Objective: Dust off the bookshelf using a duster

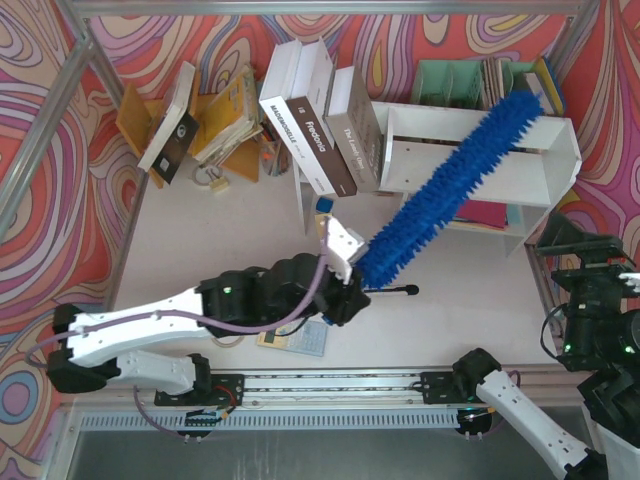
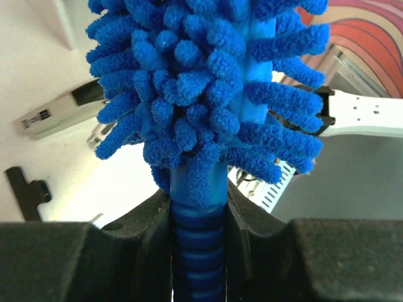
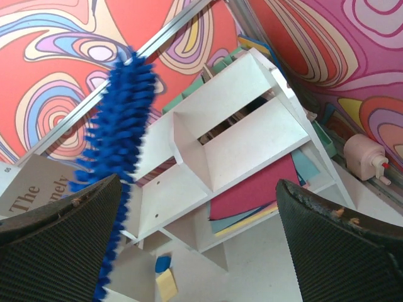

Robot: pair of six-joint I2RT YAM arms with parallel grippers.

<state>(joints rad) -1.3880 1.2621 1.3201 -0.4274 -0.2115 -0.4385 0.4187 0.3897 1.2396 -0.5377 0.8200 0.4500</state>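
Right now, left gripper (image 2: 198, 251) clamped on duster (image 1: 450, 185) at ribbed handle; fluffy head runs away from it, diagonal over bookshelf (image 1: 545, 170) top. Looks light, soft, floppy — grip handle, not fibres. Right gripper (image 3: 201, 251) wide apart, holding nothing.

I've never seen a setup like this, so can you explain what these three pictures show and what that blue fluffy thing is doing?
Two robot arms are bolted to the near edge of a table. One picture looks down from above; the other two come from cameras on each wrist. The left gripper has its jaws shut on the handle of the duster, a long blue fluffy brush held slanting over the top of the white bookshelf. The right gripper waits off to the side, jaws open and empty. Books lean left of the shelf, and a green file organiser stands behind it.
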